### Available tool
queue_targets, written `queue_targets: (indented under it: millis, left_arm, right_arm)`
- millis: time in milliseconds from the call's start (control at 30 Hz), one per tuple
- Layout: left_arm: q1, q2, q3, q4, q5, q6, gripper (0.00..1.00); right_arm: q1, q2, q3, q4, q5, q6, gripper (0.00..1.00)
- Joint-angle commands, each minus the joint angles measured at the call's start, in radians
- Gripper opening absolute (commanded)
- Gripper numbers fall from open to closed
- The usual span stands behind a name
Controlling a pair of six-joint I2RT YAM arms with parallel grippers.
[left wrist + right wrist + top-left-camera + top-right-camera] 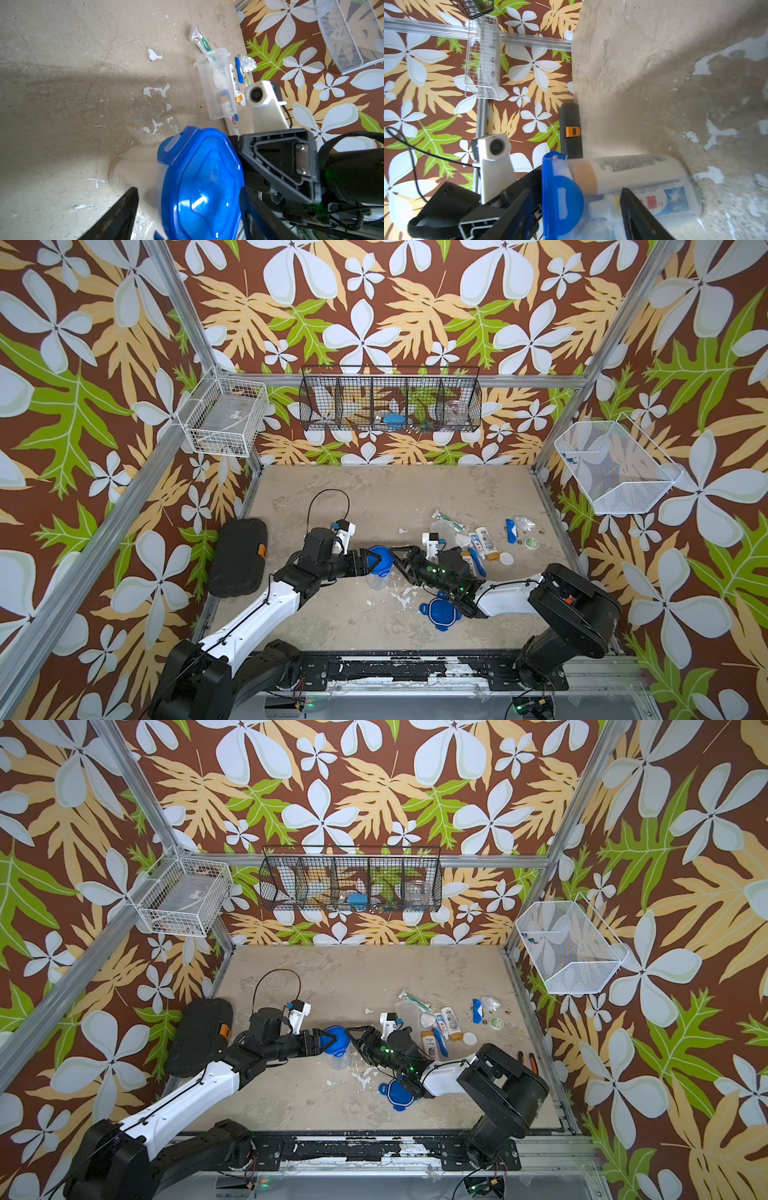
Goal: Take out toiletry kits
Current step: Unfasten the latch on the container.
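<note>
My left gripper [374,562] straddles the lidded jar [385,563] to steady it, though I can't tell its bite; right gripper [398,559] gapes beside its lid [197,187], since one toiletry kit [633,170] sits sealed inside, the other kit [486,541] spread to the jar's right

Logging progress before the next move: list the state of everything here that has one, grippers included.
Closed jar: blue lid on, kit inside.
Open jar: lid off.
Loose lid: flat on the table.
Toiletries: out, loose on the table.
Black case: closed.
Left gripper: astride the closed jar's lid, grip unclear.
Right gripper: open, empty, beside that jar.
</note>
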Motion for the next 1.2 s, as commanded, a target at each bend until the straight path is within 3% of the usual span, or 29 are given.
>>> queue_targets:
  millis: [0, 333, 600, 900, 1100, 1167]
  left_arm:
    - [-0.003, 0.003, -0.015, 0.024, 0.02, 0.004, 0.77]
    - [-0.007, 0.021, -0.045, 0.004, -0.035, 0.008, 0.71]
    - [-0.057, 0.032, -0.022, -0.107, -0.179, 0.033, 0.66]
    - [-0.105, 0.087, -0.013, -0.143, -0.236, 0.039, 0.59]
    - [-0.161, 0.092, -0.013, -0.157, -0.268, 0.035, 0.58]
    - [-0.165, 0.093, -0.014, -0.157, -0.265, 0.024, 0.58]
  right_arm:
    - [0.001, 0.018, 0.0, 0.151, 0.0, 0.047, 0.65]
    - [0.0, 0.089, 0.007, 0.243, -0.019, 0.094, 0.52]
    - [-0.007, 0.087, 0.027, 0.202, -0.004, 0.06, 0.32]
    - [-0.034, 0.051, 0.03, 0.137, 0.002, 0.012, 0.13]
    - [-0.061, 0.0, -0.001, 0.097, 0.017, -0.005, 0.26]
    - [-0.067, -0.005, -0.006, 0.098, 0.011, -0.001, 0.37]
